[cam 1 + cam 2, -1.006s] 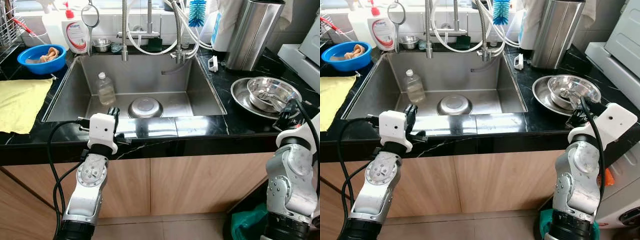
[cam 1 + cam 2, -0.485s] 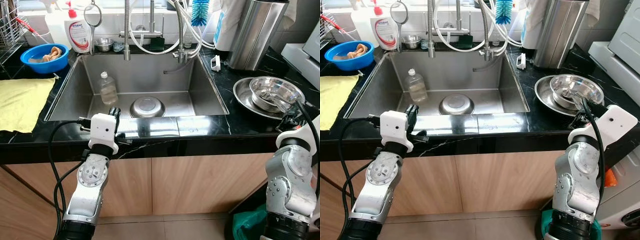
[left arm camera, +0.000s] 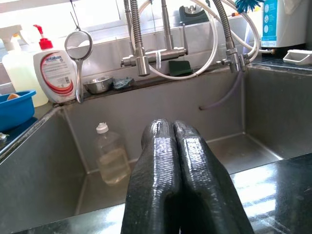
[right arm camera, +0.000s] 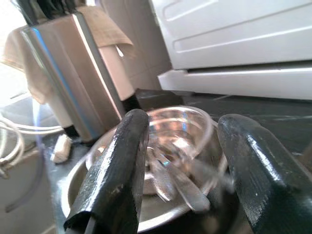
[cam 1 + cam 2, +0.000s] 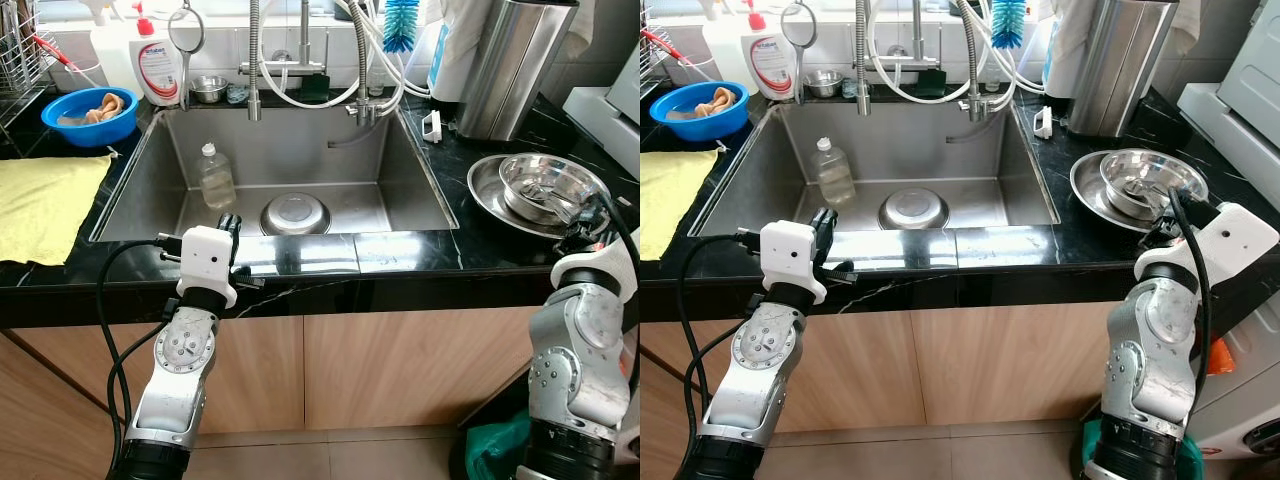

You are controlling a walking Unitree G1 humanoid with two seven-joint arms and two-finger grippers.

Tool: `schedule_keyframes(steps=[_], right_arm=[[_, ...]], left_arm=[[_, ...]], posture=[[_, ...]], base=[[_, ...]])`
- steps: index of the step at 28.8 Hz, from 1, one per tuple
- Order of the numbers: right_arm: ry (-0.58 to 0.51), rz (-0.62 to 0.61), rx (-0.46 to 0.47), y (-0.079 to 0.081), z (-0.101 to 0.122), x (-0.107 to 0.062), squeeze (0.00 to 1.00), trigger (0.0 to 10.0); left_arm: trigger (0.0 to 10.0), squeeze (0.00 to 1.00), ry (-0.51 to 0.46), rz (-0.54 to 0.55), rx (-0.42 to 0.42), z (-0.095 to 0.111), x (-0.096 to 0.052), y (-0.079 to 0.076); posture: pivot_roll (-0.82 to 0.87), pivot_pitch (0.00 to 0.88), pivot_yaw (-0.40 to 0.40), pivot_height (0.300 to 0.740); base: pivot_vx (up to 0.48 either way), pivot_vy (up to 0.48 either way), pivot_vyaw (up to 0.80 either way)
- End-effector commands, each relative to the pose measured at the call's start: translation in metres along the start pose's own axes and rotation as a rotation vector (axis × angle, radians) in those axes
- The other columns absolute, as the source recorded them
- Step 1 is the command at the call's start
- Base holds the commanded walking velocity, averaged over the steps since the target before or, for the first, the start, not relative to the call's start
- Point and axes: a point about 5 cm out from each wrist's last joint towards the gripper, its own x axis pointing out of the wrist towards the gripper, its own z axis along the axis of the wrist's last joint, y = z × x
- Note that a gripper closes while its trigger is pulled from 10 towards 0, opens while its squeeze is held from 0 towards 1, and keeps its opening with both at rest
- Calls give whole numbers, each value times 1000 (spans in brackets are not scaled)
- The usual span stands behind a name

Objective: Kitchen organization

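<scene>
Stainless steel covers most of the scene: a deep sink (image 5: 290, 160) set into a glossy black bench (image 5: 400, 255), with a clear plastic bottle (image 5: 213, 177) standing at its 9 o'clock side and an upturned steel bowl (image 5: 294, 213) lying at its 6 o'clock edge. On the bench at 3 o'clock from the sink, a wide steel plate (image 5: 490, 195) carries a smaller steel bowl (image 5: 548, 187) with cutlery in it.

The right gripper (image 4: 180, 170) hovers just at the near rim of that plate, its fingers (image 4: 114, 165) spread apart with the bowl showing between them, touching nothing that can be seen. The left gripper (image 3: 174, 146) rests at the front lip of the sink, fingers pressed together and empty, pointing toward the bottle.

At 10 o'clock from the sink sit a blue bowl (image 5: 88, 112) and a soap bottle (image 5: 158, 68); a yellow cloth (image 5: 40, 205) lies at 9 o'clock. A steel canister (image 5: 510, 65) stands at 2 o'clock.
</scene>
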Motion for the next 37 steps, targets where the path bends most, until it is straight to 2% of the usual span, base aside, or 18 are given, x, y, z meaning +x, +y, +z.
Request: schedule_keyframes(steps=[1,8,13,17,19,20,21,26,28,29,33,37], right_arm=[[-31,22,3,5,7,1,0,10000],[-18,3,6,1,3,1,0,10000],[-17,27,6,5,4,0,0,10000],[-37,57,-55,5,7,-4,0,10000],[-34,73,-141,3,7,-5,0,10000],[-34,73,-141,3,7,-5,0,10000],[-37,86,-188,0,9,-6,0,10000],[-82,102,-255,-7,19,-5,0,10000],[-87,118,-297,-10,21,-9,0,10000],[-87,118,-297,-10,21,-9,0,10000],[-83,134,-330,-9,21,-27,0,10000],[-102,133,-343,-11,22,-31,0,10000]], left_arm=[[10000,0,-8,4,19,3,3,2],[10000,0,-6,1,21,3,3,2],[10000,0,-6,8,27,3,4,5],[10000,0,-5,9,28,2,4,6],[10000,0,-3,7,27,2,3,5],[10000,0,-3,7,27,2,3,5],[10000,0,-2,6,25,2,3,4],[10000,0,-1,5,22,1,3,4],[10000,0,-1,4,21,1,3,4],[10000,0,-1,4,21,1,3,4],[10000,0,4,0,21,0,1,3],[10000,0,4,-7,21,0,1,2]], posture=[[-105,0,5,731],[-105,0,7,731],[-103,0,7,731],[-112,0,9,731],[-112,0,9,731],[-112,0,9,731],[-114,0,10,731],[-118,0,10,731],[-119,0,8,731],[-119,0,8,731],[-122,0,7,731],[-121,0,10,731]], base=[[0,0,0],[0,0,0],[0,0,0],[0,0,0],[0,0,0],[0,0,0],[0,0,0],[0,0,0],[0,0,0],[0,0,0],[0,0,0],[0,0,0]])
